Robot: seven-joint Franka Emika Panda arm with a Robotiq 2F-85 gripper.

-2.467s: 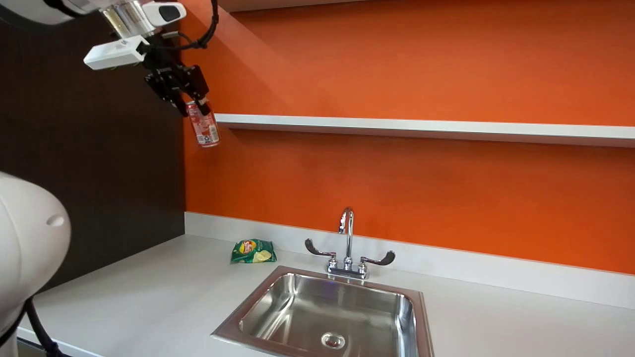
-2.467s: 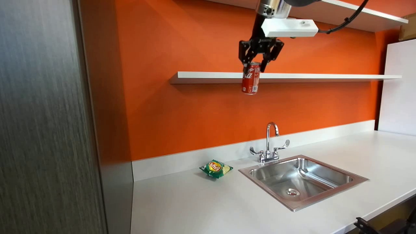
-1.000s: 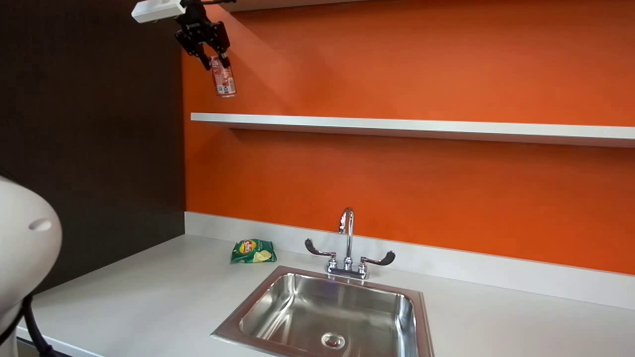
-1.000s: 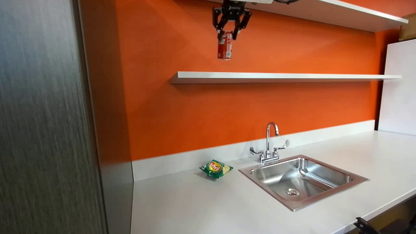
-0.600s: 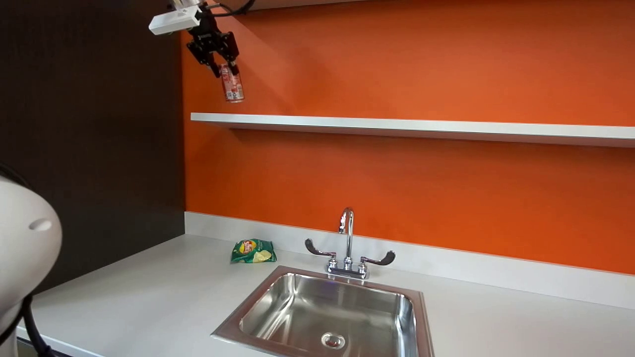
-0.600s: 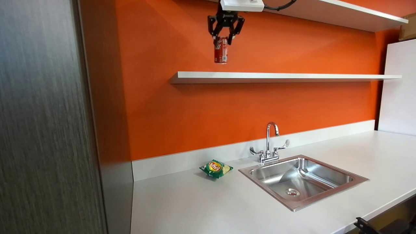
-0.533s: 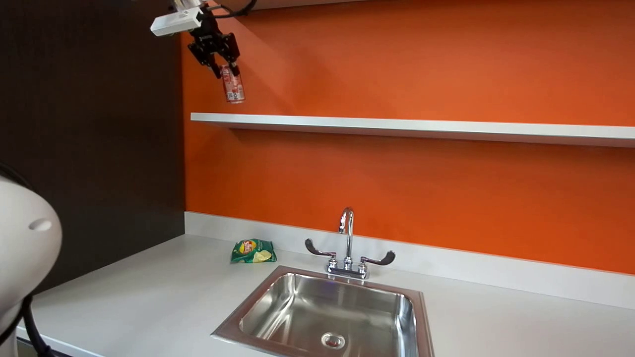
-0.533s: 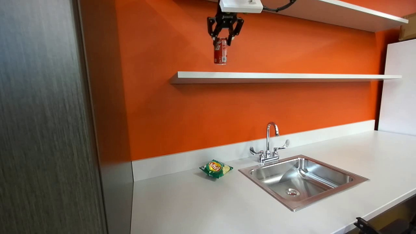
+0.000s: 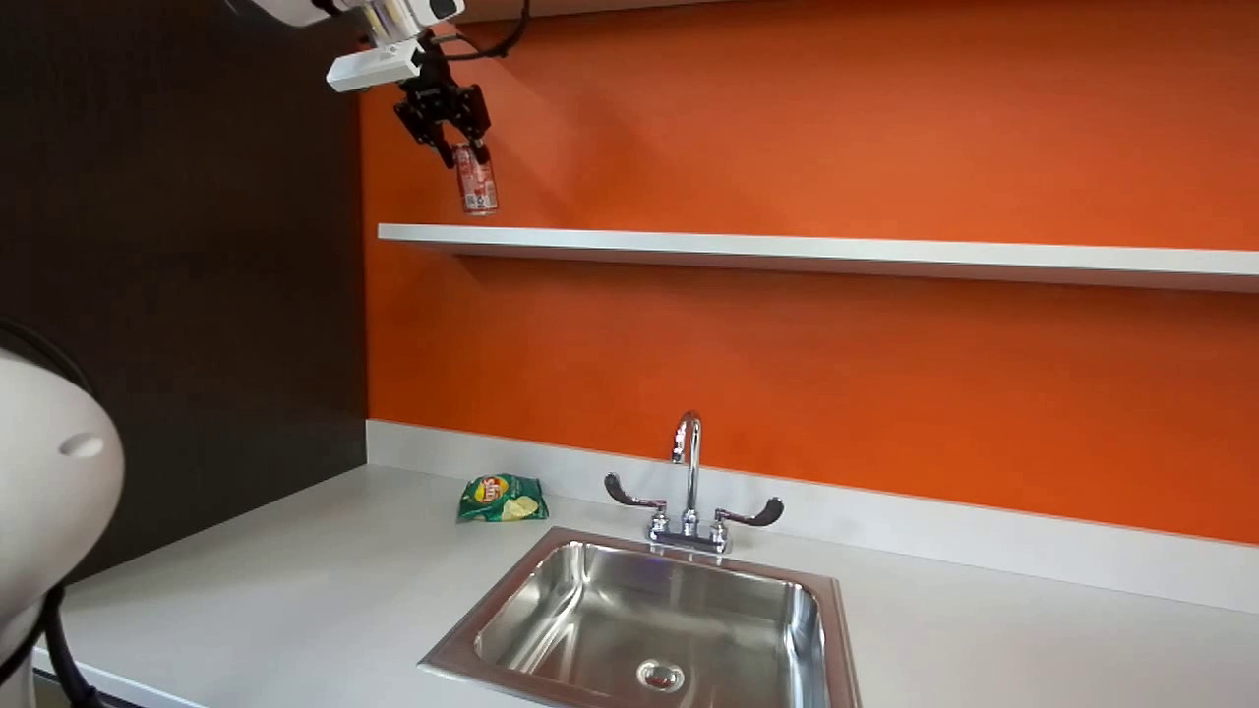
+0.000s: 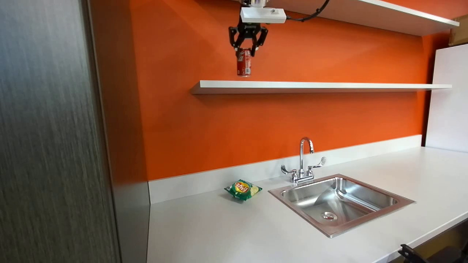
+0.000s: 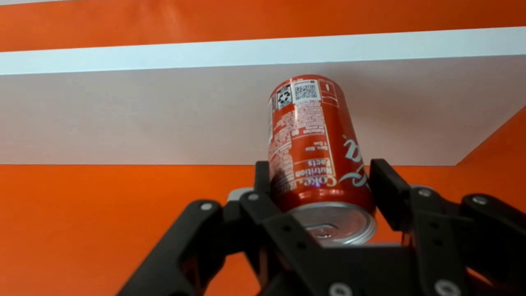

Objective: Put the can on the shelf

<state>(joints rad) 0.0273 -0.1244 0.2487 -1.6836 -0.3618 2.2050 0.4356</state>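
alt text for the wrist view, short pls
Black gripper holding a red Coke can, silver top toward the viewer, printed text upside down. Behind the can, a white-edged shelf runs across the picture against an orange wall.

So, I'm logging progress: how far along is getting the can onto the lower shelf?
Done: the pincer grips the Coke can, held off the countertop. In hand: placing it; its base shows above the lower shelf in both exterior views, with a gap. Left: setting it down and releasing.
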